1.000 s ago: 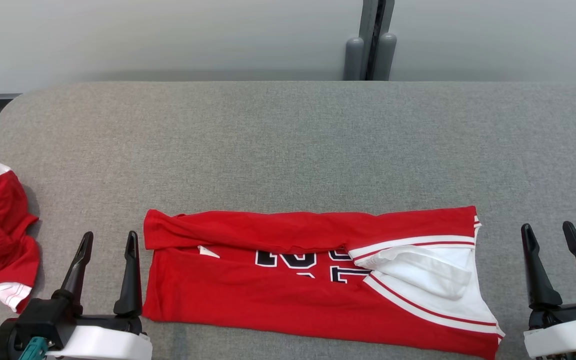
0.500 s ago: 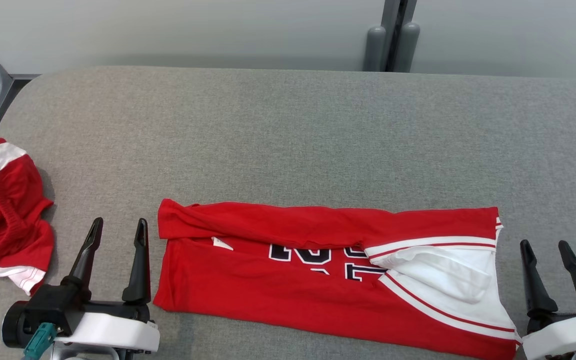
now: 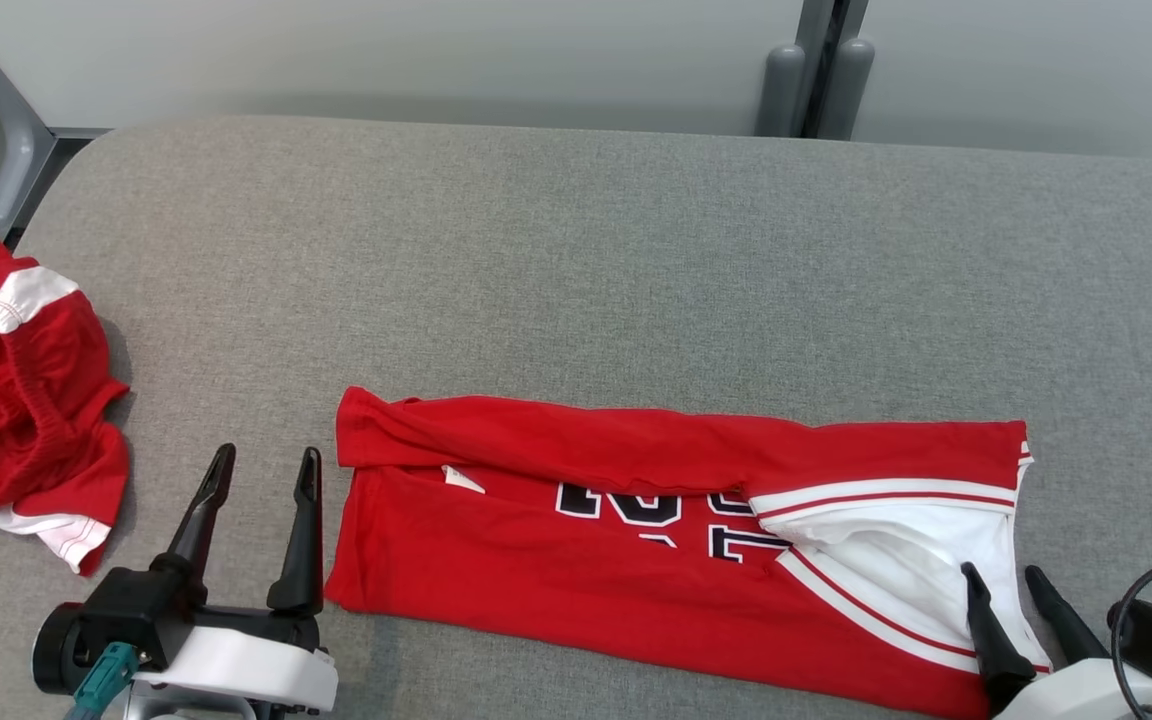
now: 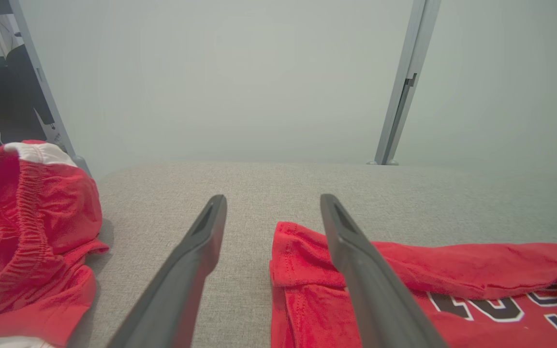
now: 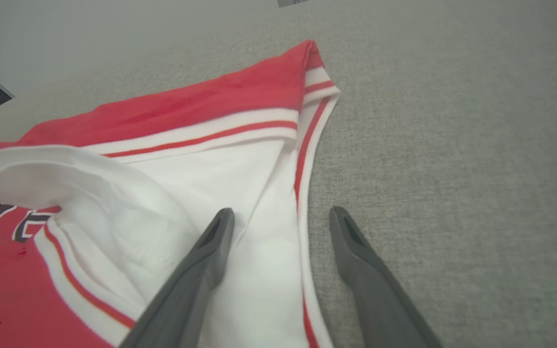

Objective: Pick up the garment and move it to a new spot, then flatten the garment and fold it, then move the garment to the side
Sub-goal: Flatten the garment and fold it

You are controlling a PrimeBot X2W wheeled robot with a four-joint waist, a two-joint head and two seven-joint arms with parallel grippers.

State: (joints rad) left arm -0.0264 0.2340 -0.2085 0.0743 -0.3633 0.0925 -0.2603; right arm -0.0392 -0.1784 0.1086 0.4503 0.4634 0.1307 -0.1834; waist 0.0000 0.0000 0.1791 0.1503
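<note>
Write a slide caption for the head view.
Part-folded red jersey on a grey fabric surface, open left tool and right tool at its ends, another crumpled red garment aside.

chest lettering (image 3: pixel 621 503) of the garment (image 3: pixel 536 590) half under its own folded flap, red shorts (image 3: pixel 26 400) partly past the left edge

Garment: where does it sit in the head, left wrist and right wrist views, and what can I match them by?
Head view: garment across lower centre of the table, white sleeve at right.
Left wrist view: lower right, red end at the open left gripper.
Right wrist view: left half, white sleeve at the open right gripper.
Shared landmark: dark chest lettering.
</note>
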